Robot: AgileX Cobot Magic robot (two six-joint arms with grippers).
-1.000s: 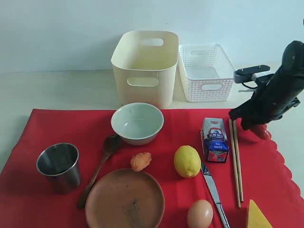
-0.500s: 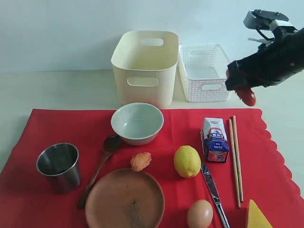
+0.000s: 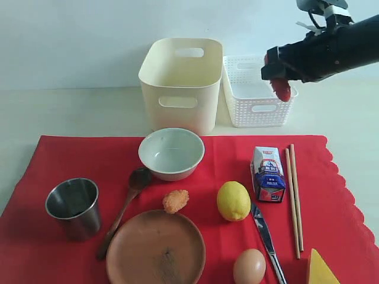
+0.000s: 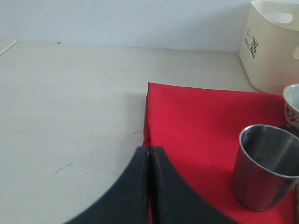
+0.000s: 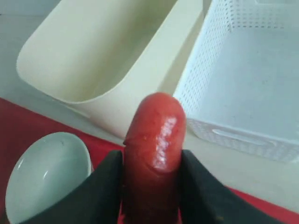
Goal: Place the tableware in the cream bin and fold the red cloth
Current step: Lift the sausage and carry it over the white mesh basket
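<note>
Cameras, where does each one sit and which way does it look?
Exterior view: off the arms, looking down across the bright red cloth; the right gripper shows, clamping a glossy red sausage-shaped thing.
Left wrist view: low on the left arm, looking past the shut left gripper to the shiny steel cup.
Right wrist view: high on the right arm, looking down past its gripper at the tall cream plastic bin and white lattice basket.
Shared: the cream bin appears in all three.

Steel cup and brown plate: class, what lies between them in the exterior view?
The dark wooden spoon lies between the steel cup and the brown plate, resting on the red cloth; the exterior view shows it.
</note>
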